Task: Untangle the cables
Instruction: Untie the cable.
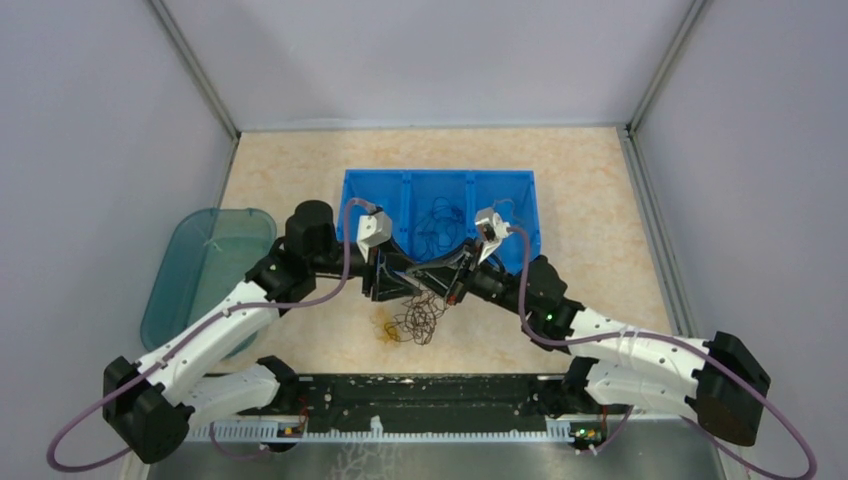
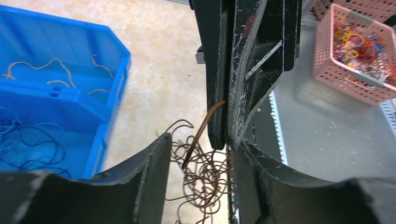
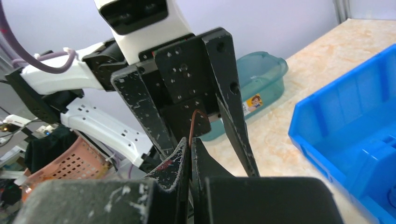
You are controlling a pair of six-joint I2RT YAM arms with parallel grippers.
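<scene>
Eyes on the cables [image 1: 415, 320]: a loose knot of thin, curly brown wire, with a yellow-orange curl at its left edge. It hangs from the right gripper just in front of the blue bin [image 1: 440, 174], and both arms meet over it.

One brown strand [image 2: 204, 128] rises out of the knot, steep and slightly slanted, straight into the right gripper [image 3: 189, 156]. That one is pinched fully shut on the strand, whose end pokes out just above the fingertips.

Now the relation that matters: the left gripper [image 2: 201, 144] faces it nose to nose, partly open and holding nothing. Its two fingers stand either side of the strand, with the knot directly beyond them. So the free run of wire lies between the left jaws, just under the right one's pinch (the left arm is plainly the one placed to take it). My read is a second grip low on that strand, then a pull apart along its length. These springy loops look likely to snag and drag the whole knot along.

The bin is hard, glossy plastic with dividers. Pale wires lie in one compartment and dark blue ones in the next. A translucent teal tub [image 1: 190, 270] lies off to the left, and a pink lattice basket [image 2: 350, 86] of coloured bands stands beyond the table.
</scene>
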